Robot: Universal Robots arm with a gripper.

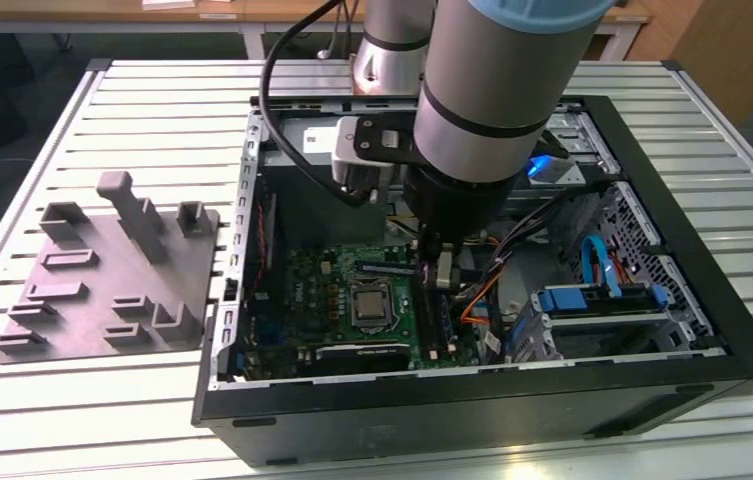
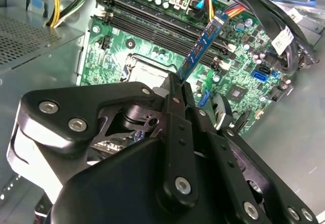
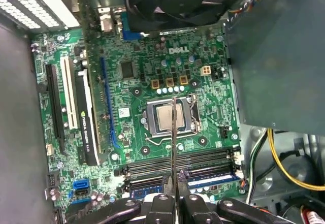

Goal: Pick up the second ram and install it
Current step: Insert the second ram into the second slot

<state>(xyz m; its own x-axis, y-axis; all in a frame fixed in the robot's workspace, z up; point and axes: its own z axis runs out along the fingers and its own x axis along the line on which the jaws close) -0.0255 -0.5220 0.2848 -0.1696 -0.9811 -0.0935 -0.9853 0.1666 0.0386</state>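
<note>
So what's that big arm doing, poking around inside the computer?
A robot arm is reaching down into an open computer case lying on a slatted table. Its gripper is clamped on the second ram, a thin memory strip. The strip hangs above the green motherboard, close to the long black memory slots, but it is not seated in one yet. A grey fixture block sits beside the case.
</note>
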